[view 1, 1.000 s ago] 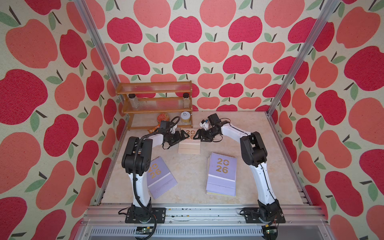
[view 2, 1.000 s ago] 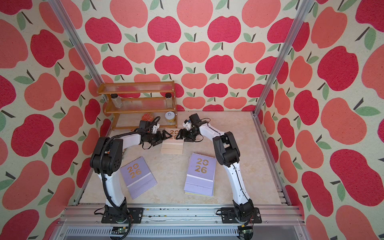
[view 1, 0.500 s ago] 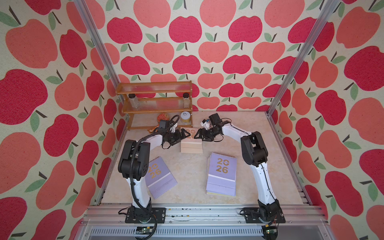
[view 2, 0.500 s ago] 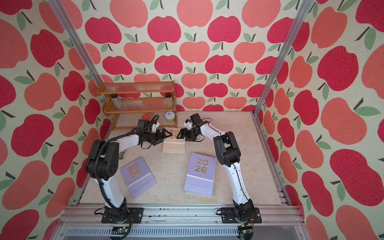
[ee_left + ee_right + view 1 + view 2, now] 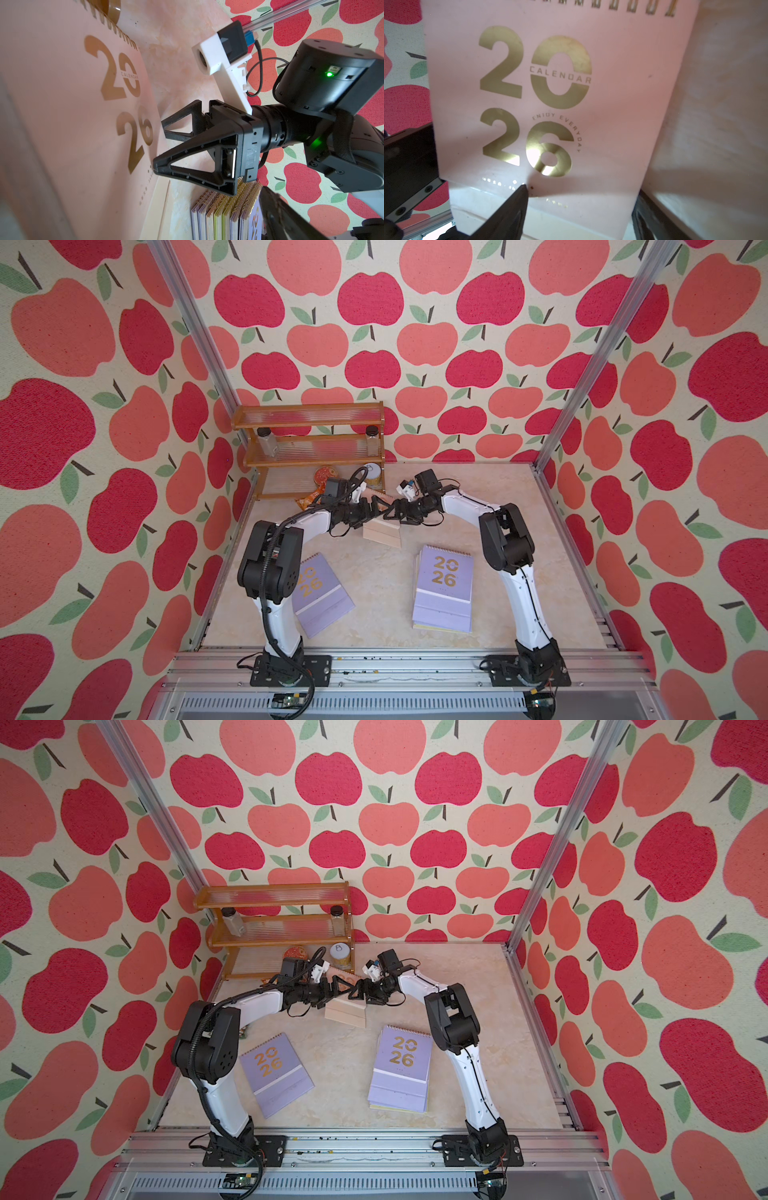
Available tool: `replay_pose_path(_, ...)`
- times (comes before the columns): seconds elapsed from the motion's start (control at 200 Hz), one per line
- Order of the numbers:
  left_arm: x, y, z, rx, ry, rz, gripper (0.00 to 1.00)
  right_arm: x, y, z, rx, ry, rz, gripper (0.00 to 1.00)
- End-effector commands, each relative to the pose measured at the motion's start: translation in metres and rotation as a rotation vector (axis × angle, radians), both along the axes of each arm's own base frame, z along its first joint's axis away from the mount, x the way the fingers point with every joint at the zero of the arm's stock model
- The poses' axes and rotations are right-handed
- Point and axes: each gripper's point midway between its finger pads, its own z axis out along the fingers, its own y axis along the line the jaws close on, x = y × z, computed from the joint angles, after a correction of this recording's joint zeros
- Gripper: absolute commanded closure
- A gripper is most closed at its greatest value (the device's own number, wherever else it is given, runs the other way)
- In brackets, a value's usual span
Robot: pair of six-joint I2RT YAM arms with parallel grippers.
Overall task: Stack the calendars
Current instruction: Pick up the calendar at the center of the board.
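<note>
At frame center in both top views, your left hand (image 5: 374, 507) and right hand (image 5: 393, 512), both spread wide, meet at the standing pink calendar (image 5: 381, 534). Left wrist: a right fingertip (image 5: 158, 166) touches its edge. Right wrist: its gold-numbered face fills the frame.

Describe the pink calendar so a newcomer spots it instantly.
Find the wooden rack at back left. Just before it sits the pale pink calendar. Colour sets it apart: the single calendar and the stack nearer the front show lilac covers.
</note>
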Motion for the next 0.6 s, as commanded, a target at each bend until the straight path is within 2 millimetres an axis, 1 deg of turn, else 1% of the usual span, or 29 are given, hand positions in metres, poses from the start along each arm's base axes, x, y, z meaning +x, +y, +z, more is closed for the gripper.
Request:
replay_pose_path(0.0,-0.002,-0.003,0.011,-0.026,-0.02,-0.024,0.0,-0.022,-0.008,-0.028,-0.067,0.093,0.001,0.22)
replay_pose_path(0.08,-0.002,0.001,0.01,-0.02,-0.02,-0.018,0.0,-0.021,-0.01,-0.028,-0.069,0.092,-0.001,0.22)
replay_pose_path(0.165,-0.002,0.006,0.008,-0.015,-0.016,-0.009,0.05,-0.021,-0.013,-0.028,-0.071,0.09,-0.003,0.22)
replay_pose_path(0.345,-0.001,0.013,0.002,-0.016,0.002,0.006,0.1,-0.022,-0.02,-0.03,-0.079,0.093,-0.012,0.22)
replay_pose_path(0.4,0.0,0.015,0.001,-0.016,0.005,0.01,0.16,-0.022,-0.022,-0.032,-0.081,0.097,-0.014,0.22)
replay_pose_path(0.455,0.001,0.016,-0.001,-0.016,0.01,0.013,0.19,-0.022,-0.023,-0.032,-0.081,0.097,-0.015,0.22)
replay_pose_path(0.525,0.001,0.017,-0.003,-0.016,0.016,0.016,0.32,-0.022,-0.023,-0.033,-0.082,0.098,-0.015,0.22)
replay_pose_path(0.59,0.001,0.018,-0.004,-0.016,0.02,0.018,0.39,-0.022,-0.024,-0.032,-0.082,0.098,-0.016,0.22)
